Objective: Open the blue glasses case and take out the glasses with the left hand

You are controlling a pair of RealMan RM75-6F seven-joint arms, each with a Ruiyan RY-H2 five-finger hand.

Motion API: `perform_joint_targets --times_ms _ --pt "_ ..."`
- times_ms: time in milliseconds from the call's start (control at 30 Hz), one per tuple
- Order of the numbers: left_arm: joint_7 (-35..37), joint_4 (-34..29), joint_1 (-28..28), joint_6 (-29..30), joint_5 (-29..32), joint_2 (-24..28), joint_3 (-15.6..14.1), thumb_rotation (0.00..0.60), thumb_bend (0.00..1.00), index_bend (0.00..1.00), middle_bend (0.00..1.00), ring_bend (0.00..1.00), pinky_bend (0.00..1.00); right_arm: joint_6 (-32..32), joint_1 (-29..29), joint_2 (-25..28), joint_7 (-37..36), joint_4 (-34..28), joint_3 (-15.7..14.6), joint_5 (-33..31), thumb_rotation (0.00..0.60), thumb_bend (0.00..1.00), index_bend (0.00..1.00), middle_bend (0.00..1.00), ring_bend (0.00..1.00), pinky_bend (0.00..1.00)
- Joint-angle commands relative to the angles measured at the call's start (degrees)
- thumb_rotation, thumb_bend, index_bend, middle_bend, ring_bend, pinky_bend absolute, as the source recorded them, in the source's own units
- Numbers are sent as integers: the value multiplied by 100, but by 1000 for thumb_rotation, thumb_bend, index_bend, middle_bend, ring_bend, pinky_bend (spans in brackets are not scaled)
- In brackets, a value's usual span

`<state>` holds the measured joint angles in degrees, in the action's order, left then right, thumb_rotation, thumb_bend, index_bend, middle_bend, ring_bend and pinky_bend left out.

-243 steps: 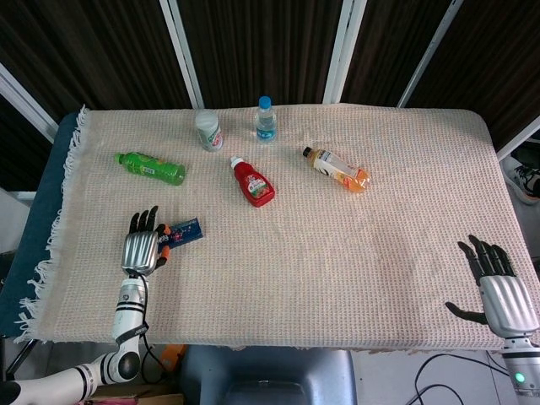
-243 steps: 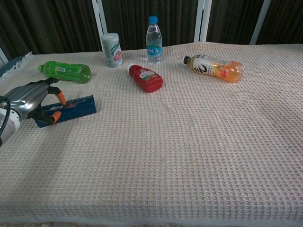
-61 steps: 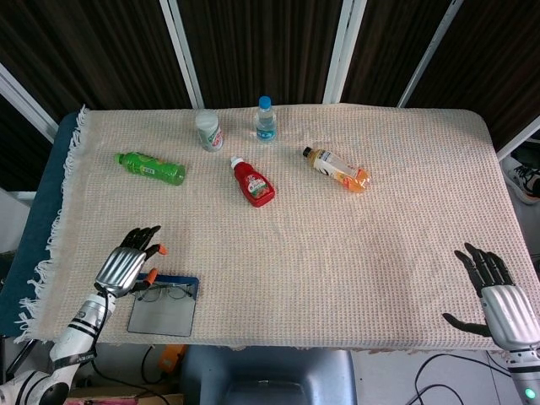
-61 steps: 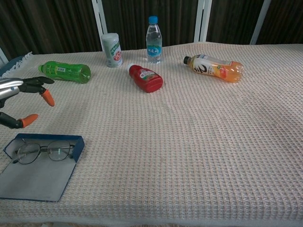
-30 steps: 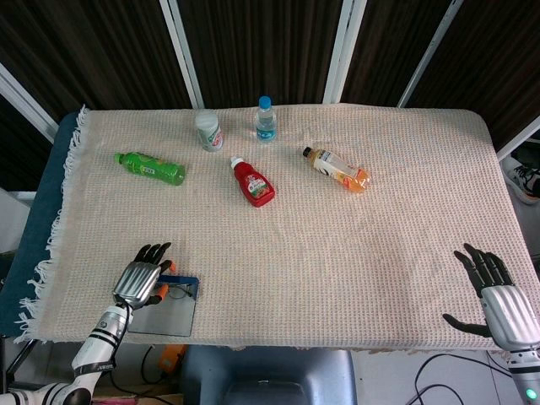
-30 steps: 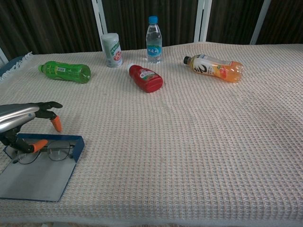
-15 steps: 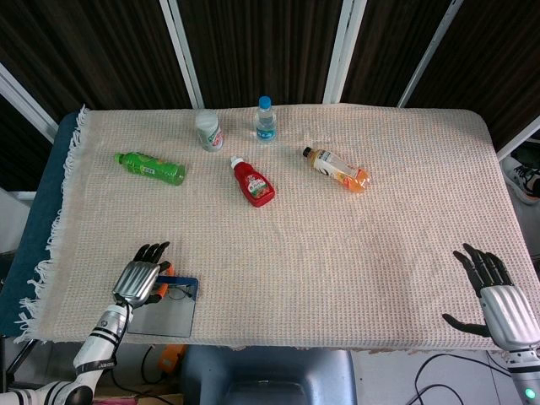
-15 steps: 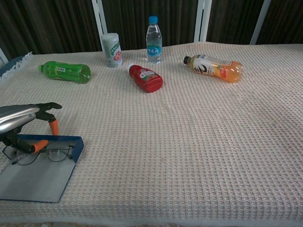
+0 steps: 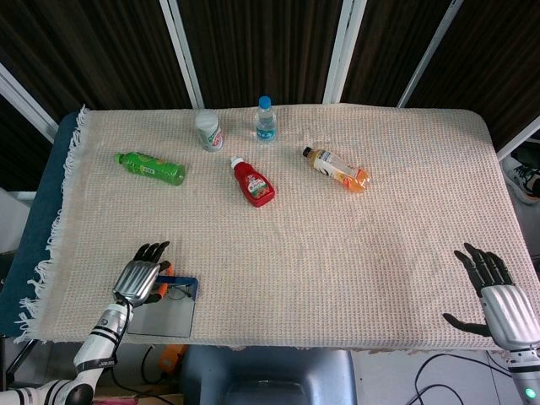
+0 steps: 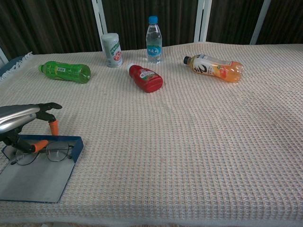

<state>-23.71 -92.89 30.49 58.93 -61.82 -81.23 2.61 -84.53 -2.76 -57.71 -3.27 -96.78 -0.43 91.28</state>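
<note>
Chest view: orange fingertips [image 10: 40,144] of the left hand [image 10: 19,124] are seen holding the glasses case's back wall between them, one inside and one behind it. The glasses are seen lying in the open blue glasses case [image 10: 41,170] at 8 o'clock on the cloth [image 10: 189,142]. The right hand [image 9: 502,297] is held open at 4 o'clock. Four bottles and one white can [image 10: 111,49] are counted at 12 o'clock. No writing can be read.

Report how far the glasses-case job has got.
Done: the blue glasses case lies open near the table's front left edge. In hand: the left hand holds the case's back wall between its fingertips, not yet gripping the glasses. Left: grasp the glasses and lift them out. The right hand rests idle.
</note>
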Motion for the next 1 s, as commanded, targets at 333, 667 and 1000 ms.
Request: perform_joint_targets --times_ms 333,667,1000 --pt "-23 43 30 32 74 -12 68 600 434 562 0 0 0 -3 0 1 -4 -1 0 4 600 177 0 0 0 0" --pt "195 334 19 364 -103 -295 285 600 447 610 0 0 0 -18 4 8 -35 4 -2 18 600 178 0 0 0 0" --pt "457 878 152 620 -204 -741 712 600 454 639 2 0 0 -42 11 23 -91 18 6 15 600 178 0 0 0 0"
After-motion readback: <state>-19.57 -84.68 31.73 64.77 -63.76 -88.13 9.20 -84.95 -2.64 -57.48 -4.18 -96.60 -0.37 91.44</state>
